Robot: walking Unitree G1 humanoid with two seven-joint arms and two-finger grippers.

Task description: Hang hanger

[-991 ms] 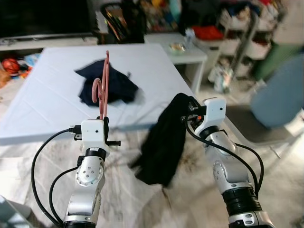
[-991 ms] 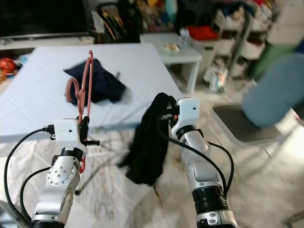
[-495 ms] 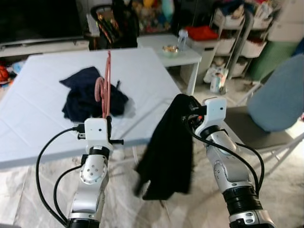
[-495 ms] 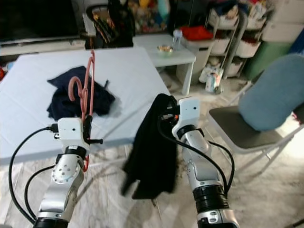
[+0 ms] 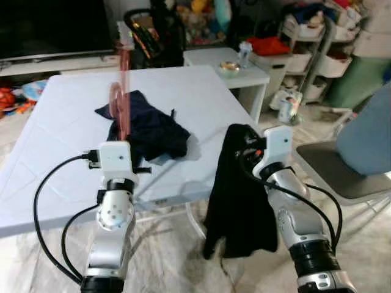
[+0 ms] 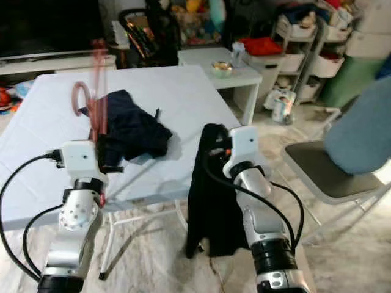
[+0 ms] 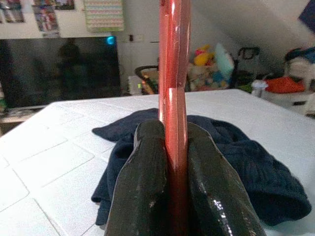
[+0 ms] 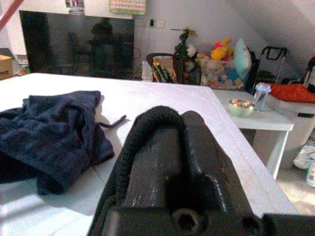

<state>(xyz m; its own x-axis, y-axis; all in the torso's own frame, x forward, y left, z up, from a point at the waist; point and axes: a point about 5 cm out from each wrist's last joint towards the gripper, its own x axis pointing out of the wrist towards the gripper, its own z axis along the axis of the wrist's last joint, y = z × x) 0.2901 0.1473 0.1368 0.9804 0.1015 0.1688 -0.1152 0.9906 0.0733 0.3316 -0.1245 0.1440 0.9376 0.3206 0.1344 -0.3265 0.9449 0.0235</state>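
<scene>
Cluttered living room on my feed, with a big pale-blue table [image 5: 55, 159] straight ahead of the robot. My left gripper [image 7: 170, 162] is clamped on the shaft of a pinkish-red plastic hanger [image 5: 122, 107], both black fingers [image 7: 142, 172] pressed flat against it; the hanger stands upright above the table's near edge, its hook end blurred in the head views. My right gripper [image 5: 247, 143] has its fingers closed on a black garment [image 5: 238, 201], which drapes over them and hangs down at the table's near edge, by its right corner, toward the floor. On the tabletop behind the hanger lies a crumpled dark navy knitted garment [image 5: 149, 131] (no label I can read on it). Further back I see a dark television screen [image 8: 74, 44], a small white side table [image 5: 229, 61] carrying a small bowl [image 5: 229, 66] and a bottle, and shelves of soft toys. A grey-blue folding chair [image 5: 357, 165] stands to the robot's right.
</scene>
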